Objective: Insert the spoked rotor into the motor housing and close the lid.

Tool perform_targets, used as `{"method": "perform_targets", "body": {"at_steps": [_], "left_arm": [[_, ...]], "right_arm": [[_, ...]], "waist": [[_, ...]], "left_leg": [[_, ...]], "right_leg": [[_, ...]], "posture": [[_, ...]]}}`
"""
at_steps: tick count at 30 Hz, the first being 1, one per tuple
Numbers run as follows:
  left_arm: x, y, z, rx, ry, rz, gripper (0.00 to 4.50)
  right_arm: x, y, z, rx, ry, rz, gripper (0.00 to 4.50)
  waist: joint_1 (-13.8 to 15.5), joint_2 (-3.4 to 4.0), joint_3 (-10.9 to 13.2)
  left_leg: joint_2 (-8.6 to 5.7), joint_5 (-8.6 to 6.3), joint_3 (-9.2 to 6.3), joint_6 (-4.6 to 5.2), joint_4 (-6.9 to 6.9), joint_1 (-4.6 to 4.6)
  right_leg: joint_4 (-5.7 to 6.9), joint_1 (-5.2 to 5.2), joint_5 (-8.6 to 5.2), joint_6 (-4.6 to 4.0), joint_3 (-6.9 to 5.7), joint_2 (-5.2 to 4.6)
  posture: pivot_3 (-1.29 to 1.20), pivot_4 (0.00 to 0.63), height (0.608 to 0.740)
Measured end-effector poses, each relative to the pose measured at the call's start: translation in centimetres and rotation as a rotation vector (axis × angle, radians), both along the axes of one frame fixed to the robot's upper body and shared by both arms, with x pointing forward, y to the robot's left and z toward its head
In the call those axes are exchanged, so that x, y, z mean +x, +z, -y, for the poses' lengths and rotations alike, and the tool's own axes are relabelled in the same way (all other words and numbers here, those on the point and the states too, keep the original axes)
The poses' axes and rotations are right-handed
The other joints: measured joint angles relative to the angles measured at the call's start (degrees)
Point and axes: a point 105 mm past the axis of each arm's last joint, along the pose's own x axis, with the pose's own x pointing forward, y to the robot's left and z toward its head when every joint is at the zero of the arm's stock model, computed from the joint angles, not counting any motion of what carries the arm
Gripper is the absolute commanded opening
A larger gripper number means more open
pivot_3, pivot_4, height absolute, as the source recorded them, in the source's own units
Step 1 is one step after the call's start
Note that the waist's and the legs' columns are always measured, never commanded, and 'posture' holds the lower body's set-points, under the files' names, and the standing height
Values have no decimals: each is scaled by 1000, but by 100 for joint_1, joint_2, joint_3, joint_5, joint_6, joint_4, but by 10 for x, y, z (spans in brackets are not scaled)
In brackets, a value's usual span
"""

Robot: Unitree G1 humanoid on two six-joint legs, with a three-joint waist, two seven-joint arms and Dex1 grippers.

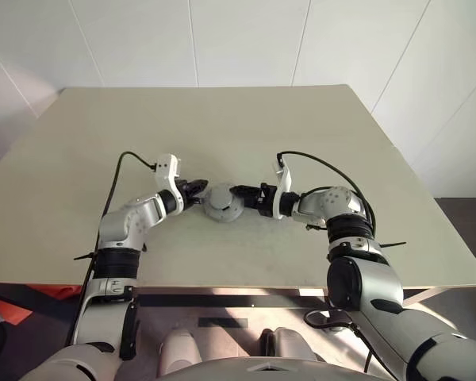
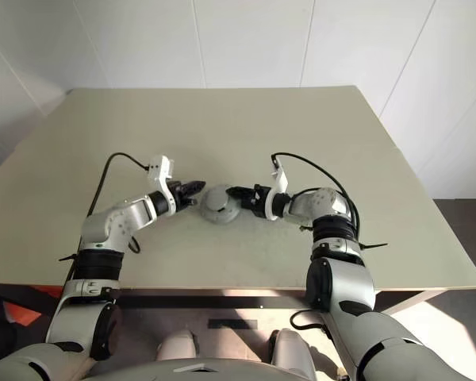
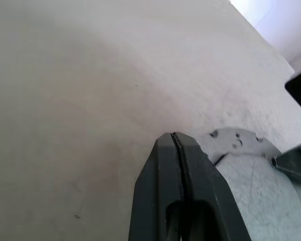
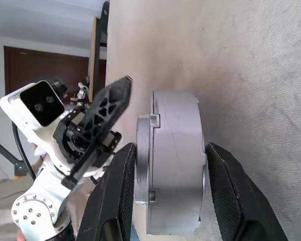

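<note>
The motor housing is a pale grey round drum with a flanged top face, held just above the table's middle. My right gripper reaches in from the right and is shut on it. In the right wrist view its black fingers press on the drum's two opposite sides. My left gripper is shut with nothing in it. Its tips sit just off the housing's left rim, slightly above the table. The spoked rotor and the lid are out of view.
The beige table stretches wide behind and beside the housing, with its front edge close to me. Black cables loop from both wrists. White wall panels stand behind the table.
</note>
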Motion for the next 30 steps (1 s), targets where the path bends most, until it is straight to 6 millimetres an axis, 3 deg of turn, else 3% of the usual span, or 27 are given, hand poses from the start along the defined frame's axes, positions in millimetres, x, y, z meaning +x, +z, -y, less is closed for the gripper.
{"method": "perform_targets", "body": {"at_steps": [6,10,30], "left_arm": [[4,17,-44,-97,168,49,0],[2,17,-52,-141,205,51,0],[-13,-2,-30,-177,130,-28,0]], "right_arm": [[6,1,3,23,-45,-21,2027],[9,0,2,50,-71,-54,2027],[24,12,0,81,-150,-58,2027]], "waist": [[117,0,0],[159,0,0],[276,1,0]], "left_leg": [[-1,1,-1,0,7,-44],[1,0,-2,1,16,-62],[13,-1,-4,3,50,-81]], "right_leg": [[4,-38,1,-1,-8,0],[5,-48,1,-2,-14,1],[20,-49,2,-1,-25,0]], "posture": [[0,0,740],[0,0,740],[0,0,740]]}}
